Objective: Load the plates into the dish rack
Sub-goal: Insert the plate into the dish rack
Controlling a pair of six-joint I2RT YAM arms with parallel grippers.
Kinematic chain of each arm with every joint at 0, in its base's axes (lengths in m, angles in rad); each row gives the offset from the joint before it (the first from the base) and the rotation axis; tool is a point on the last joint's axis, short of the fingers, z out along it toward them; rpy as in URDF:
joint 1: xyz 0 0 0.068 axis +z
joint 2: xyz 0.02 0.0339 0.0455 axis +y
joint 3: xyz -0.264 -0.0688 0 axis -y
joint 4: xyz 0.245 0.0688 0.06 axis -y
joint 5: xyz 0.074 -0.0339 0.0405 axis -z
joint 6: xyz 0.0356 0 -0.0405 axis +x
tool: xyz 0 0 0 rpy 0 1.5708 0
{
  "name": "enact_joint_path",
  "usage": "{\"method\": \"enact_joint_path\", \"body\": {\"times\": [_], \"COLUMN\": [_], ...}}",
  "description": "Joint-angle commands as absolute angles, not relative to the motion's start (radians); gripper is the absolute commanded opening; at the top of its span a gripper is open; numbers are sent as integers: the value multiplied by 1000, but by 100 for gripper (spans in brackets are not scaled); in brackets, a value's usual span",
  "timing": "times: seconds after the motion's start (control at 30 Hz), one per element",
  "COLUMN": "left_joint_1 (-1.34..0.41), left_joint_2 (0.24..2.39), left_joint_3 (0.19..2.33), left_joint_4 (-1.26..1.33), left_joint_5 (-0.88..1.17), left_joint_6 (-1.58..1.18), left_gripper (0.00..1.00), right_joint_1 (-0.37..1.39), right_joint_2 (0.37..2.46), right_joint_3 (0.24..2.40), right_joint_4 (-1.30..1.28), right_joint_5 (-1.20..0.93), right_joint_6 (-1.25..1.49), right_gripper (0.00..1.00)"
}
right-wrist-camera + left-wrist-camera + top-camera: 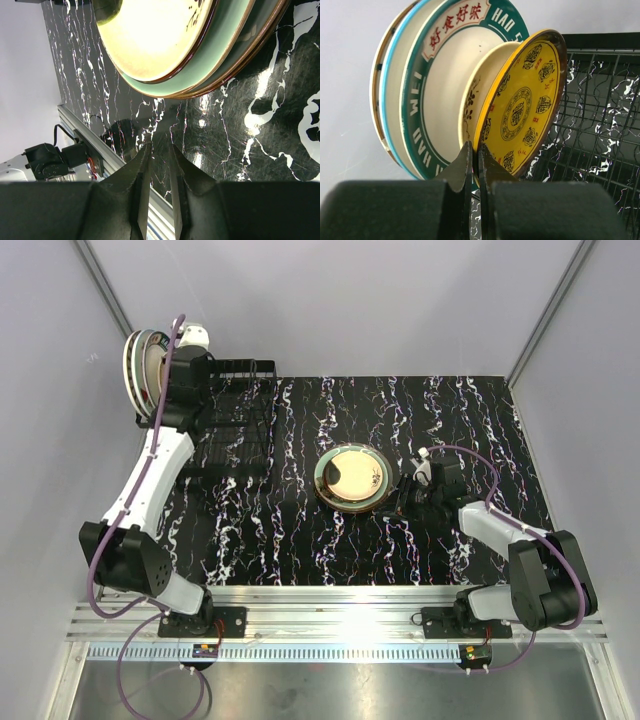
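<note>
Plates (352, 478) not yet loaded lie stacked flat near the middle of the bench (480, 420), a black marbled top. At its far-left corner sits the dish rack (240, 430), with the racked plates (143, 360) standing on edge at its far-left end.

In my left wrist view those lean together: a large teal-rimmed plate (420, 100) with lettering, and in front of it a smaller yellow plate (520, 105), tilted. My left claw (475, 147) is clenched tight, tips right at the yellow plate's lower rim. That rim is pinched between them. My right claw (157, 147) hangs low over the bench just beside the stack, jaws slightly parted with nothing in them.

I expect these plates to be rigid, glossy and slick, and fairly heavy for a thin pinch, so one could swing or slide out once lifted. They would likely chip if knocked against the wires. The rim is the only place to hold. On the stack, the cream top plate (150, 35) nests close on the pale green one below, so I would slip one finger under its lip alone.
</note>
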State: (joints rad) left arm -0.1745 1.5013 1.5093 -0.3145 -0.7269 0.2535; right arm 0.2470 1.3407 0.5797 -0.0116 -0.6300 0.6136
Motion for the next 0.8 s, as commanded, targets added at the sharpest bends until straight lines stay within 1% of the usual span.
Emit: {"method": "enact_joint_path", "body": {"times": [0.0, 0.33, 0.77], "left_joint_1": [-169, -169, -167], "left_joint_2": [1511, 1531, 1474], "left_joint_3": [1511, 1522, 1525], "left_joint_4": [-291, -321, -331], "left_joint_5": [-729, -768, -822], "left_joint_6": [238, 236, 222], "left_gripper": [0, 0, 0], "right_joint_1": [252, 252, 252], "right_joint_2": [1342, 1345, 1348], "right_joint_3": [615, 615, 615], "right_joint_4": [20, 21, 23], "right_joint_5": [-629, -629, -632], "right_joint_6": [594, 592, 595], "right_gripper": [27, 27, 28]}}
